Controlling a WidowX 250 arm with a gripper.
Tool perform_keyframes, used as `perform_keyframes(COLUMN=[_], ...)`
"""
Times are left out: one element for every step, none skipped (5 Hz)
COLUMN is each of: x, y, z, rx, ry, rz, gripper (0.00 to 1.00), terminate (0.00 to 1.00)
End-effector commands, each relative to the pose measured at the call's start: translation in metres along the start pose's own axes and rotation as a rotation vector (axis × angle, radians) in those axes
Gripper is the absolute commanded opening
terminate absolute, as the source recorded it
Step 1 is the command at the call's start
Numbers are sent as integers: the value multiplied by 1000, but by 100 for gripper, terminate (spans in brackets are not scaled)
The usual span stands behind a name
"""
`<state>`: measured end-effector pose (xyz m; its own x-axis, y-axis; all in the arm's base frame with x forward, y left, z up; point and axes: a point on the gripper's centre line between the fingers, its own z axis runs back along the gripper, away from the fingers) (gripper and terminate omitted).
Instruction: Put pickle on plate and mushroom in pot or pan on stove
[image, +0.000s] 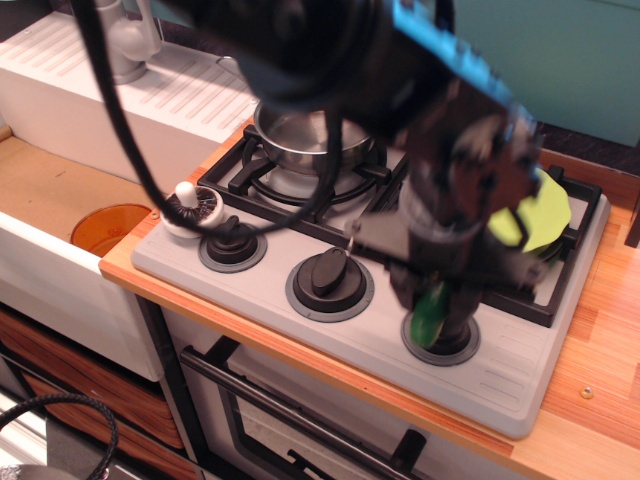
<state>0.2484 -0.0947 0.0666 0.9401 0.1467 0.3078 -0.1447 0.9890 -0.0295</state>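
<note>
My gripper (436, 318) hangs over the right-hand knob of the grey stove (500, 375), and its fingers are closed around the dark green pickle (431, 314). The pickle stands nearly upright with its lower tip just above the knob ring. The arm is motion-blurred. The lime-green plate (541, 216) lies on the right burner grate, just behind the gripper and partly hidden by the wrist. The white mushroom (189, 206) lies gills-up at the stove's front left corner. The steel pot (300, 136) sits on the left burner, partly covered by the arm.
An orange bowl (108, 228) lies in the sink to the left, and a grey tap (127, 40) stands behind it. The left knob (231, 241) and middle knob (328, 274) stick up along the stove front. The wooden counter (600, 330) runs along the right.
</note>
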Motion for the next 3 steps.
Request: perform_keyframes(x=[44, 78, 107], y=[-20, -29, -35], z=[38, 17, 1], rx=[23, 18, -1], ry=[35, 19, 6], rz=[19, 25, 39], gripper=[0, 0, 0], terminate=[0, 0, 0])
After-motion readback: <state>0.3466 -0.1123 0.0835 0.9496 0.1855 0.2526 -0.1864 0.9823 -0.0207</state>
